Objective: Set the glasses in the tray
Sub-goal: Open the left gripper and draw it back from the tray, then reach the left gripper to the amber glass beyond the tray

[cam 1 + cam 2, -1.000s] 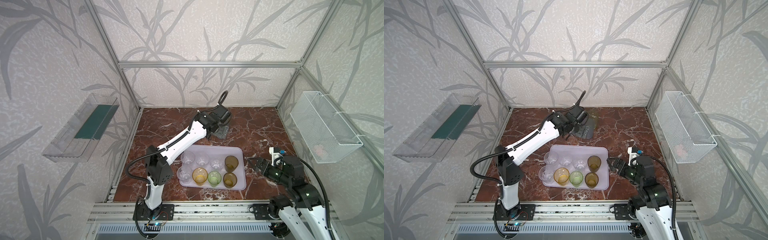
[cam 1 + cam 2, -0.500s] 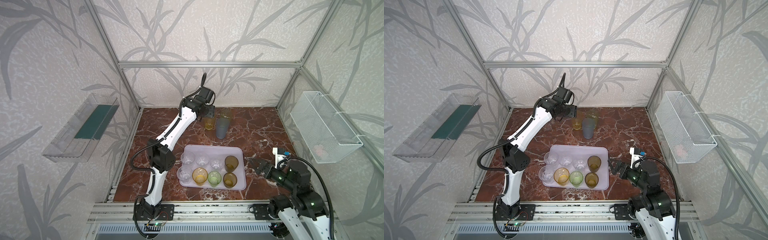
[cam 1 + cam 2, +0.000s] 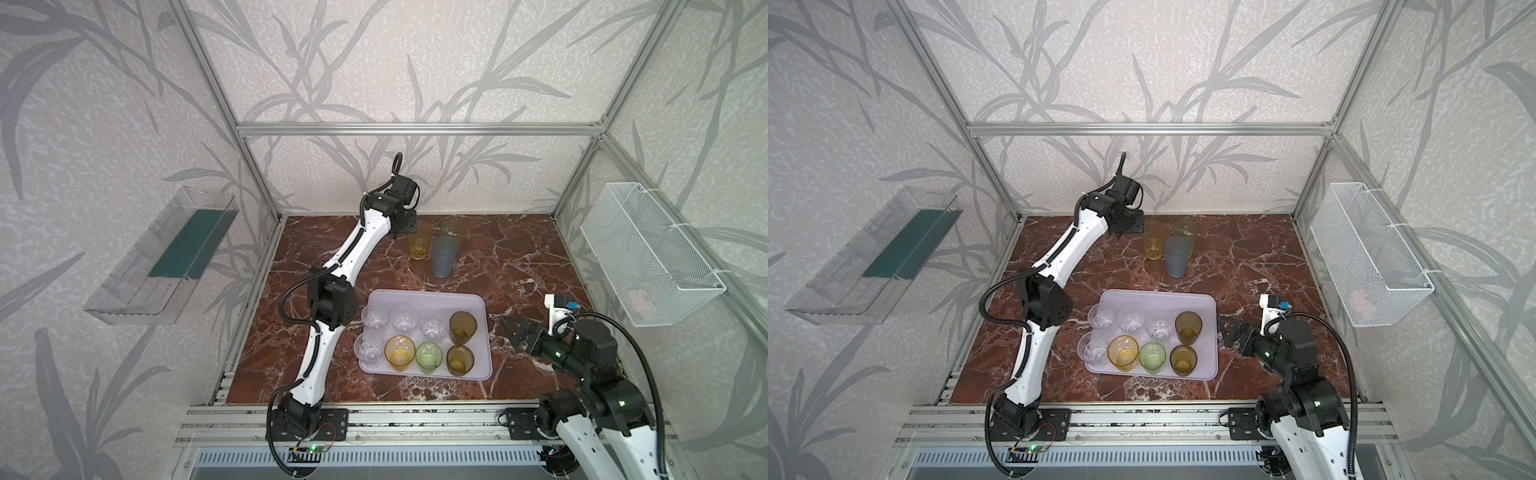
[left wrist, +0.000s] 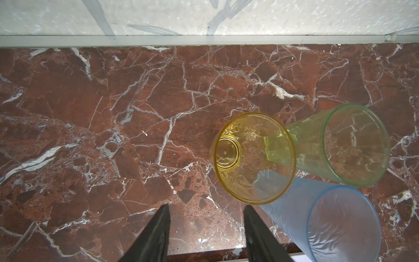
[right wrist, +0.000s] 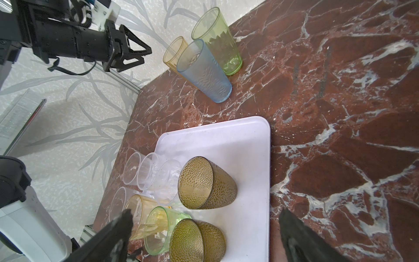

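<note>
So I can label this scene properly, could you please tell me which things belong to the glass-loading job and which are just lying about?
Job: flat pale lavender plastic tray; eight short see-through tumblers standing in it; tall amber tumbler; tall green tumbler; tall blue-grey tumbler.
Not part of it: clear plastic wall bin; white wire mesh basket.

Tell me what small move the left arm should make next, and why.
Probably ease the left pincer forward and sideways onto the tall amber glass: its fingers are apart and empty, and the glass stands just ahead, off to one side, outside the tray.
</note>
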